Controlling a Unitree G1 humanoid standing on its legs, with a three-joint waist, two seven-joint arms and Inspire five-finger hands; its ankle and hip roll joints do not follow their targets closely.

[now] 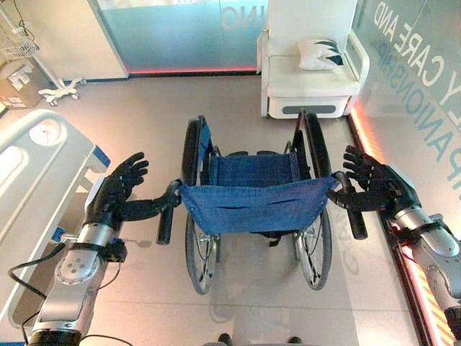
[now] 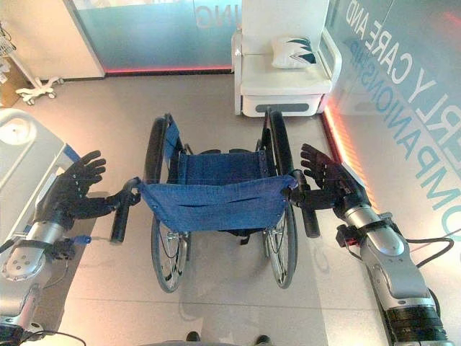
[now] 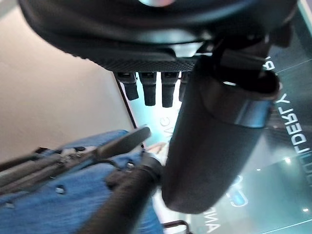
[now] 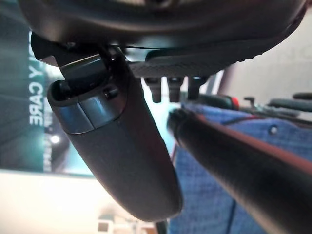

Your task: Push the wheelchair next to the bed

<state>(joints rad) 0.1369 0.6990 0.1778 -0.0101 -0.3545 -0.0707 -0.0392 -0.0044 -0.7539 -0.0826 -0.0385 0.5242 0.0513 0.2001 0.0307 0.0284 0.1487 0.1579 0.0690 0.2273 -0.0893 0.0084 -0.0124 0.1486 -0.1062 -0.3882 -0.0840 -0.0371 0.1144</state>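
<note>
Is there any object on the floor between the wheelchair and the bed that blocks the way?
Nothing visible does. The floor between the wheelchair and the bed on the robot's left holds no object; the left hand, open at the push handle, hangs over that gap.

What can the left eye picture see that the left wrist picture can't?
The left eye view alone shows the bed, the white armchair with its pillow, the wheelchair's wheels and the right hand. The left wrist view alone shows the left hand's straight fingers from underneath, very close. Both show the left hand, the push handle and the blue backrest.
</note>
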